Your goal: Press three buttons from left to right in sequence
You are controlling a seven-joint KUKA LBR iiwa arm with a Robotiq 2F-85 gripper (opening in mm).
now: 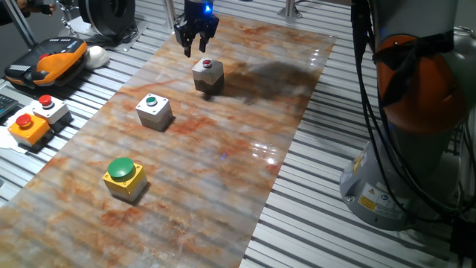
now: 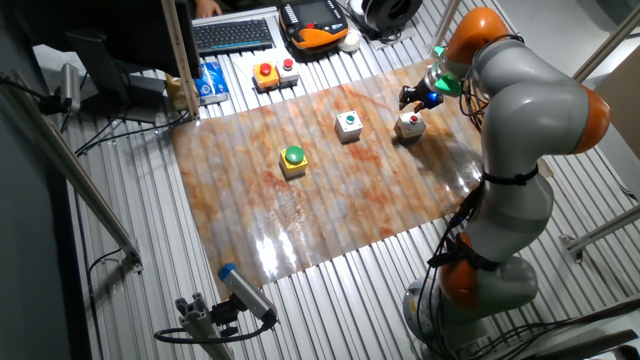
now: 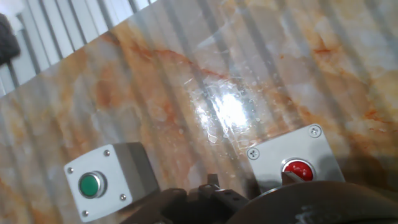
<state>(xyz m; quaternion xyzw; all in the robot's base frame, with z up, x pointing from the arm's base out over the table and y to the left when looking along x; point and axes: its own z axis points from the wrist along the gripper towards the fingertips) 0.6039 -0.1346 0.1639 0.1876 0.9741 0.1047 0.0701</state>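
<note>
**Gripper hovering over the red-button box — line up before you press**

Your gripper [image 1: 196, 39] hangs just above and slightly left of the grey box with the red button [image 1: 207, 75] at the top centre of one fixed view; its fingers show a small gap, so it looks slightly open and holds nothing. The grey box with the green button [image 1: 154, 110] sits mid-left, and the yellow box with the green dome [image 1: 123, 177] lower left. Judging by the hand view, the red button [image 3: 298, 168] lies off to the lower right, so centre over it first, then come straight down gently.
</note>
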